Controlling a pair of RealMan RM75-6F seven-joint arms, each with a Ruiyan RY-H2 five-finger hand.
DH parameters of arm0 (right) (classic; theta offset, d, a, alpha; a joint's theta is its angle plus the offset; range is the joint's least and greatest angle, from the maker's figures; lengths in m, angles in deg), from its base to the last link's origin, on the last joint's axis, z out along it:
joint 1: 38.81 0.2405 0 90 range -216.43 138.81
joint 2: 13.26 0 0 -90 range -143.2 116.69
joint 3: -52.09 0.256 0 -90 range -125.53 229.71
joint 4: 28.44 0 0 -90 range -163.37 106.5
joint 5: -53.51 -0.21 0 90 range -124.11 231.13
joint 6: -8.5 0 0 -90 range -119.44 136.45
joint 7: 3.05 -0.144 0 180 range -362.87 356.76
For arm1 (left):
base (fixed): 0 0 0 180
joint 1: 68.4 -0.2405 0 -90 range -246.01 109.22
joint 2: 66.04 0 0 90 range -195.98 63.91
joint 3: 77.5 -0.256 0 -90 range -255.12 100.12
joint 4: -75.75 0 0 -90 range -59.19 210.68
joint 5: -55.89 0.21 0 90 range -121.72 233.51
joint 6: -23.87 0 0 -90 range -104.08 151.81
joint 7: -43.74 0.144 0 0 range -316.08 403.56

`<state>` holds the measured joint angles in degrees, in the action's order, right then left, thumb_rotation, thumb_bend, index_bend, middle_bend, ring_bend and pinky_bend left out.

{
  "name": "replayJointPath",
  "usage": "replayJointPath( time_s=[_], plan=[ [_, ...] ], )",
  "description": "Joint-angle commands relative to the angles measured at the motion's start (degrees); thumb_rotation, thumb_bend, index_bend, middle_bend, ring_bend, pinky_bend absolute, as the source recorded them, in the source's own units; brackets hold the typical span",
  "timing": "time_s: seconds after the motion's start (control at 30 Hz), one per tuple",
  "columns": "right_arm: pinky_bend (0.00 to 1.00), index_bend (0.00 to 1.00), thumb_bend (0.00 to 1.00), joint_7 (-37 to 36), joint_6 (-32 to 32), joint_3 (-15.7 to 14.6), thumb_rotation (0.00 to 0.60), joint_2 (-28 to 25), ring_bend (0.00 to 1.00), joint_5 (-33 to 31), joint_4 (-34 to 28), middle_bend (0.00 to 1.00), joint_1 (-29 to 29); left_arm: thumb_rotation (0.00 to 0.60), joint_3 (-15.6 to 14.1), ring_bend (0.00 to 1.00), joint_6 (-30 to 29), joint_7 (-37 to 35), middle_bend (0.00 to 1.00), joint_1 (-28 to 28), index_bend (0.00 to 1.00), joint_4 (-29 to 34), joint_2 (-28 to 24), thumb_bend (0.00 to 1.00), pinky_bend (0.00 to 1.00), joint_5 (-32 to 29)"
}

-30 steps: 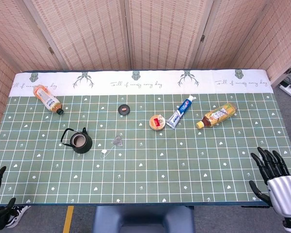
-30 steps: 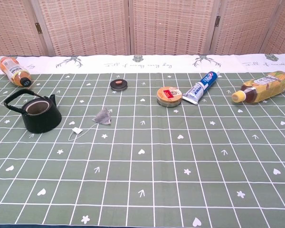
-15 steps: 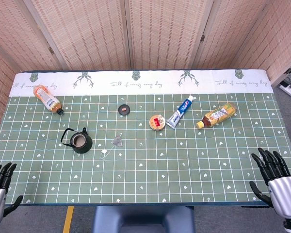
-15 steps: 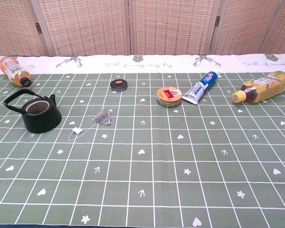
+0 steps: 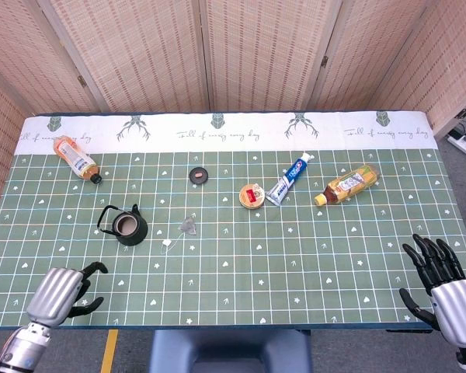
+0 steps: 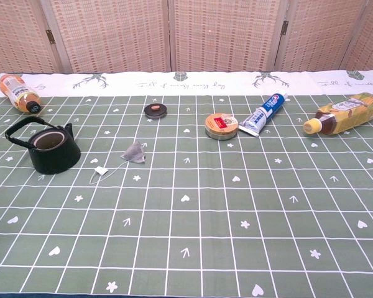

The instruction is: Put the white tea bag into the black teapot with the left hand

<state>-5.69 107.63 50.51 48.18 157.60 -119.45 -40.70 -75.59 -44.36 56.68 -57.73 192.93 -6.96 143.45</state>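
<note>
Overhead, a green checked cloth covers the counter (image 5: 241, 295), with a white printed band along its far edge and woven screens behind. The teapot (image 5: 126, 226) sits left of centre, black, lid off, its handle leaning to the left. Just right of it, apart from it, lies the tea bag (image 5: 189, 225), a small pale pyramid flat on the cloth; its string runs forward and left to a little white tag (image 5: 167, 243).

The left hand (image 5: 58, 293) is at the counter's near left edge, well short of the teapot and the tea bag. Its fingers (image 5: 91, 271) are loosely curled and apart, grasping nothing. The right hand (image 5: 443, 286) is at the near right corner, fingers spread upward, also holding nothing. Neither hand shows in the chest view.

Farther back, a small dark lid (image 5: 199, 176) lies beyond the tea bag. To its right sit a round tin (image 5: 252, 195) with a red label and a toothpaste tube (image 5: 290, 179) lying diagonally just beside it. A bottle (image 5: 347, 184) with a yellow cap lies on its side farther right. Another bottle, the orange one (image 5: 78, 158), lies on its side at the far left, near the white band.
</note>
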Motion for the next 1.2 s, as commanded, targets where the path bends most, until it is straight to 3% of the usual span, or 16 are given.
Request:
replayJointPath(
  time_s=[0.03, 0.17, 0.47, 0.63, 0.9, 1.2],
  plan=[
    [0.0, 0.0, 0.37, -0.7, 0.1, 0.0, 0.6, -0.3, 0.0, 0.0, 0.3, 0.0, 0.1, 0.6, 2.7, 1.0, 6.8, 0.1, 1.0, 6.6, 0.43, 1.3, 4.0, 0.32, 1.0, -7.5],
    [0.0, 0.0, 0.36, -0.9, 0.7, -0.4, 0.6, -0.3, 0.0, 0.8, 0.6, 0.0, 0.0, 0.6, 4.8, 1.0, 7.5, 7.2, 1.0, 9.9, 0.42, 0.2, 8.7, 0.4, 1.0, -13.4],
    [0.0, 0.0, 0.36, -1.8, 1.7, -0.7, 0.6, -0.4, 0.0, 1.8, 1.3, 0.0, -0.3, 0.6, 7.7, 1.0, 5.3, 16.8, 1.0, 15.6, 0.43, -8.0, 22.6, 0.4, 1.0, -26.2],
    [0.0, 0.0, 0.37, -1.4, 2.1, -1.0, 0.6, -0.3, 0.0, 2.6, 1.8, 0.0, -0.4, 0.6, 8.4, 1.0, 3.2, 20.5, 1.0, 18.0, 0.43, -12.6, 28.1, 0.4, 1.0, -28.7],
    [0.0, 0.0, 0.37, -2.2, 2.2, -1.3, 0.6, -0.6, 0.0, 2.8, 1.8, 0.0, -0.3, 0.6, 9.4, 1.0, 3.3, 20.5, 1.0, 21.6, 0.45, -20.3, 34.7, 0.4, 1.0, -29.3],
    [0.0, 0.0, 0.36, -4.6, 3.5, -1.5, 0.6, -1.0, 0.0, 3.0, 2.8, 0.0, -0.6, 0.6, 9.6, 1.0, 7.4, 16.5, 1.0, 24.1, 0.46, -29.8, 38.0, 0.4, 1.0, -30.8]
  ],
)
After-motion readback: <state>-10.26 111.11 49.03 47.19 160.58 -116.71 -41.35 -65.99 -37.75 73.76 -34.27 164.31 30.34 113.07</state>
